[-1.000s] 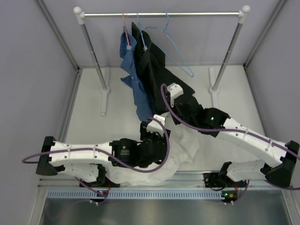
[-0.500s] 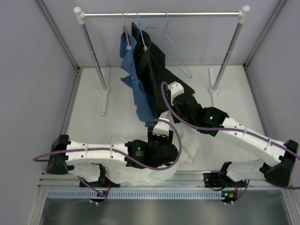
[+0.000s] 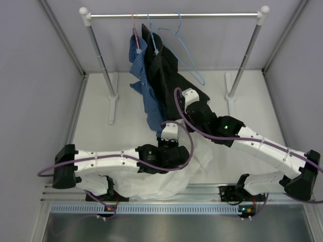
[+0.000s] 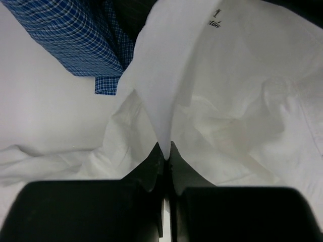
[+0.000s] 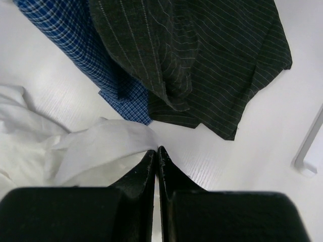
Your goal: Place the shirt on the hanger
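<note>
Shirt: the white shirt (image 3: 199, 157) lies heaped on the table (image 3: 123, 126) at the near edge, between the two arms. One fold stands up out of the heap, and the printed neck label shows near it in the left wrist view.
Left gripper: the left gripper (image 4: 165, 151) is clamped on that raised fold, fingers tight together with the cloth rising out from between them.
Right gripper: the right gripper (image 5: 156, 151) has its fingers pressed together over the table, closed on a flap of the shirt.
Hanger: the light-blue wire hanger (image 3: 191, 66) hangs bare from the rail (image 3: 212, 15), tilted out to the right, well apart from the shirt.
Neighbours: the blue checked shirt (image 3: 144, 88) and the black shirt (image 3: 169, 75) hang beside the hanger, their hems trailing down near both grippers.
Step in hand: to my eye, raising the collar end so the neck can be opened.
Doing it well: lift slowly and straight so the thin cloth doesn't slip free. Get a second hold near the label, then spread the two holds apart to open the neck.
Watch for: snagging the dark hems, or knocking the light hanger swinging.
</note>
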You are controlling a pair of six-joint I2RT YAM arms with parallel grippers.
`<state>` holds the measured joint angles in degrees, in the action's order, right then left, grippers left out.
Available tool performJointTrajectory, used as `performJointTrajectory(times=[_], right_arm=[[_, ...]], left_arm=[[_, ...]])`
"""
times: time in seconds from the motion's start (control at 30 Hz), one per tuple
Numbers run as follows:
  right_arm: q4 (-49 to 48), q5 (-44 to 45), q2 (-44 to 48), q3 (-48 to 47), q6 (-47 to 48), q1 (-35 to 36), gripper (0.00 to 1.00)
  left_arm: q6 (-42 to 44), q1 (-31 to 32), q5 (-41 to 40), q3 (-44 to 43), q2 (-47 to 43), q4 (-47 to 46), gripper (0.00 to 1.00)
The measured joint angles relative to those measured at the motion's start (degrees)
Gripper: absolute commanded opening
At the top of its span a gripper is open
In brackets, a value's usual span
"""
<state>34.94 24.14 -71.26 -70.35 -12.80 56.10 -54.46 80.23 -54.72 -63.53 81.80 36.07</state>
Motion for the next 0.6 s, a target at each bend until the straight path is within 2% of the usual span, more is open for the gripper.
performJointTrajectory(times=[0.1,0.17,0.27,0.37,0.5,0.53,0.6], right_arm=[[0.20,0.74,-0.17,0.70,-0.96,-0.83,0.00],[0.17,0.13,-0.26,1.01,-2.05,-2.03,0.20],[0.07,-1.60,-0.11,1.05,-2.62,-3.85,0.36],[-0.57,-4.59,2.80,2.49,-2.82,-5.09,0.51],[-0.28,-9.09,10.49,2.12,-1.84,-7.96,0.61],[0.31,-9.99,12.07,0.76,-1.55,-9.38,0.65],[0.79,-12.13,13.25,-3.76,-0.31,-13.03,0.67]], left_arm=[[2.05,-1.73,4.04,2.10,-3.96,0.00,0.00],[4.63,-5.86,8.79,2.80,-8.28,-0.44,0.00],[9.84,-12.74,17.07,4.63,-14.97,-0.87,0.00],[15.52,-18.43,29.68,6.34,-21.49,-0.72,0.00],[20.70,-21.77,45.11,6.16,-26.60,0.48,0.00],[21.81,-21.77,47.32,5.77,-26.95,1.62,0.00],[23.80,-21.73,50.03,5.09,-26.77,3.30,0.00]])
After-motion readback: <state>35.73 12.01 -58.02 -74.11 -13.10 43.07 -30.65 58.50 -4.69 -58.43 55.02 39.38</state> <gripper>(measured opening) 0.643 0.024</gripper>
